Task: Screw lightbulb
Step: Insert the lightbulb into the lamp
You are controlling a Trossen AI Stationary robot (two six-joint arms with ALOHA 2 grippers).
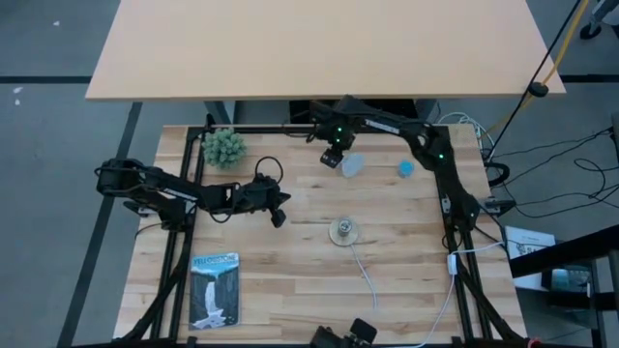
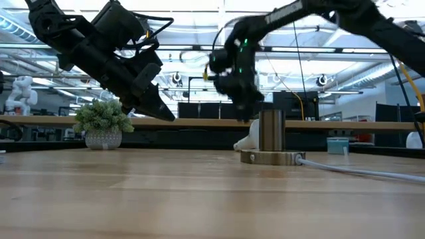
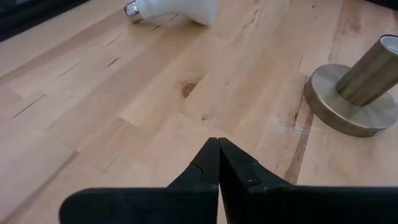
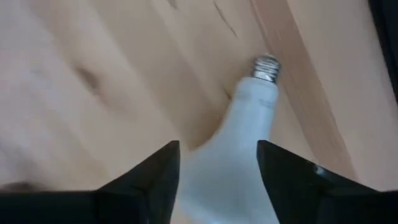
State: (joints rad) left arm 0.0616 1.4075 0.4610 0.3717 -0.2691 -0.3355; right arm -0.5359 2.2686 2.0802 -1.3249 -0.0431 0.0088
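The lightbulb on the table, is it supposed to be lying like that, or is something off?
The lightbulb lies on its side on the table, apart from the socket. The right gripper is open above it. Nothing looks damaged or spilled.

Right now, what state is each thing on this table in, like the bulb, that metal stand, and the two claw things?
lightbulb: lying on its side on the wood, not screwed in, below the right gripper's open fingers.
socket: upright on its round base, empty, white cord attached.
right gripper: open, above the lightbulb.
left gripper: shut, empty, held above the table.
blue cap: resting on the table, untouched.
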